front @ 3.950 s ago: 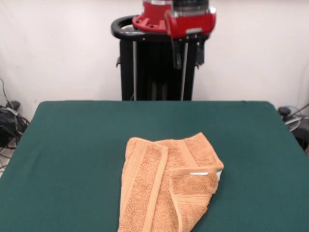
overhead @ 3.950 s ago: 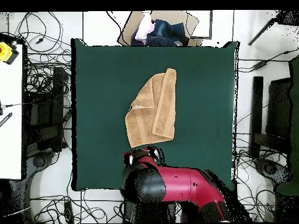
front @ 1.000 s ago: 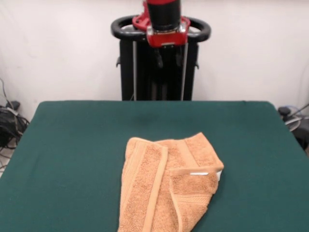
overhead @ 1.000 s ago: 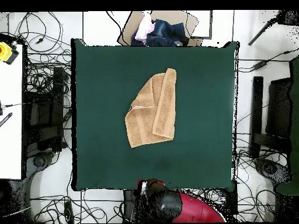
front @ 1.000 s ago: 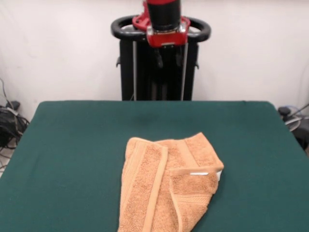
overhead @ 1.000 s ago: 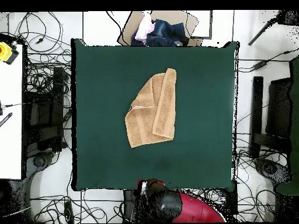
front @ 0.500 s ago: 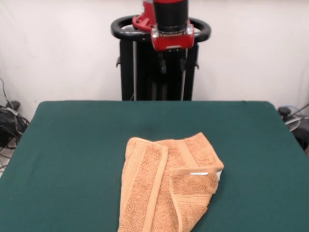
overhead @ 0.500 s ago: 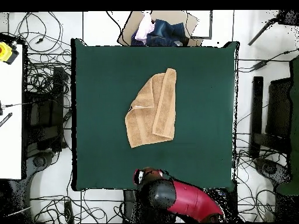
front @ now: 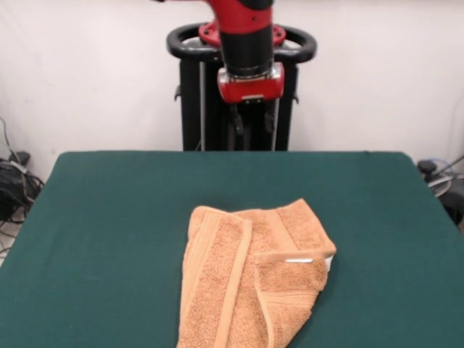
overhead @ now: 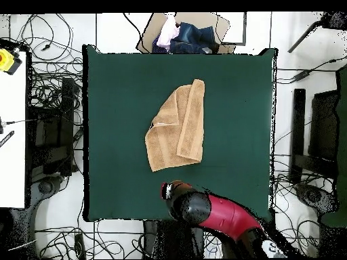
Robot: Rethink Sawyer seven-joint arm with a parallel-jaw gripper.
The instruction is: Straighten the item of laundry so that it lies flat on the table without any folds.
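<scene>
The peach towel [front: 250, 283] lies crumpled near the table's front in the front view, with one long side folded over the middle and a corner doubled back at the right. In the overhead view the towel [overhead: 177, 126] lies near the centre of the dark green table [overhead: 237, 101]. My gripper [front: 253, 119] hangs open and empty high above the table's far edge [front: 217, 156], well clear of the towel. From above, the red arm [overhead: 203, 210] covers the gripper at the table's bottom edge.
The black pedestal [front: 192, 109] stands behind the table. A pile of clothes [overhead: 179, 37] lies beyond the table's top edge in the overhead view. Cables [overhead: 51, 88] cover the floor around it. A white bench [overhead: 10, 135] stands at the left.
The arm has come down and forward a little, still by the table's far edge. The gripper is lower and slightly left in the front view. The towel has not moved.
</scene>
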